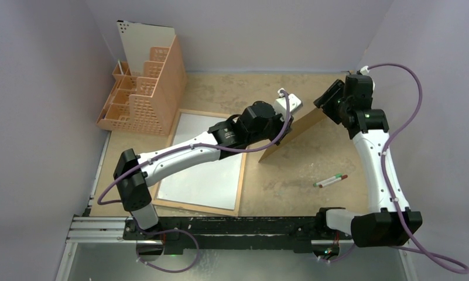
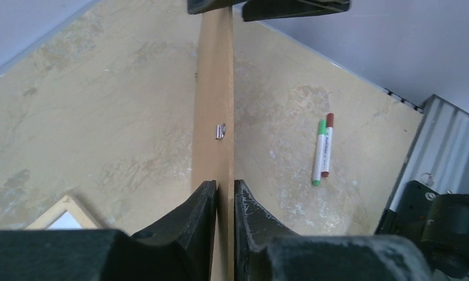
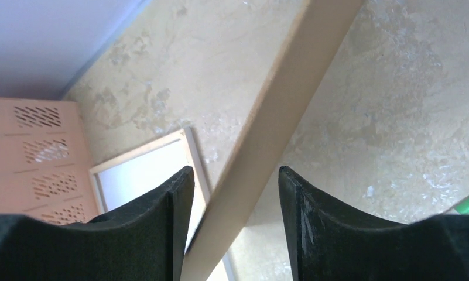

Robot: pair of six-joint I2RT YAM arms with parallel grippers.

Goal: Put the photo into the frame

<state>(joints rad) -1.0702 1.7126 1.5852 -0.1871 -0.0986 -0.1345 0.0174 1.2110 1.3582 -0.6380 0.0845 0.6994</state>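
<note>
Left tool (image 2: pixel 225 187) clamped a thin brown hardboard sheet (image 2: pixel 214 88), held on edge. Right tool (image 3: pixel 235 172) stood wide, straddling its other end.

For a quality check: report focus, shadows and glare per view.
Top external: even light, no hard shadows; the white interior of the frame is featureless. Left wrist: near fingers soft, markers crisp. Right wrist: dark fingers and backing board both soft.

Left gripper (image 2: pixel 225 186) clamped, right gripper (image 3: pixel 235 172) spread wide
</note>
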